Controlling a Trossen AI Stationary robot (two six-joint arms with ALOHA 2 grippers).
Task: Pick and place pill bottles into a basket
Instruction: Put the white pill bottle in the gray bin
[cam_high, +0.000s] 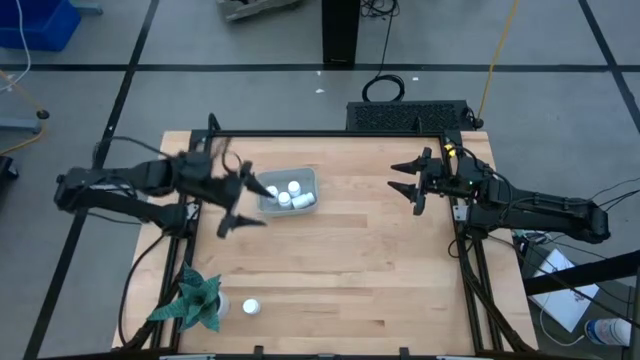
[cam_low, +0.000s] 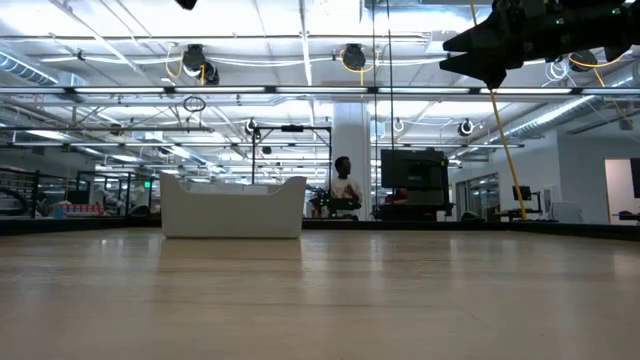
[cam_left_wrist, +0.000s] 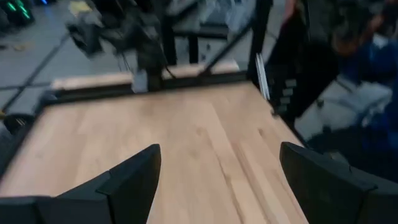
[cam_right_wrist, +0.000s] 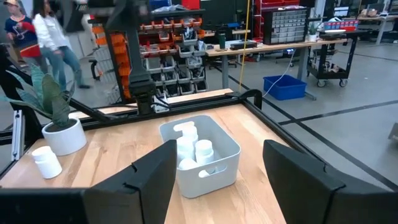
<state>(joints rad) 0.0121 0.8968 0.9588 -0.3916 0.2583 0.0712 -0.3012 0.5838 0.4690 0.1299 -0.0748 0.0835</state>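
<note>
Left gripper (cam_high: 243, 203): fingers spread, holding nothing, just beside the basket (cam_high: 303, 176).
Basket: holds several pill bottles (cam_high: 290, 193), already delivered.
Stray bottle (cam_high: 251, 306): on table near green plant (cam_high: 192, 300), uncollected.
Right gripper (cam_high: 412, 183): parted, empty, waiting well apart.

A light wooden table (cam_high: 350, 260) with a black frame stands on a grey floor marked with dark lines. A green spiky plant (cam_high: 193, 300) in a white pot (cam_right_wrist: 64, 137) sits at one table corner. A blue bin (cam_right_wrist: 283, 86) rests on the floor beyond. Shelving with red and grey parts bins (cam_right_wrist: 165, 46) lines the room behind. A person (cam_low: 345, 186) sits in the background, and other people (cam_right_wrist: 53, 37) stand near the shelving.
</note>
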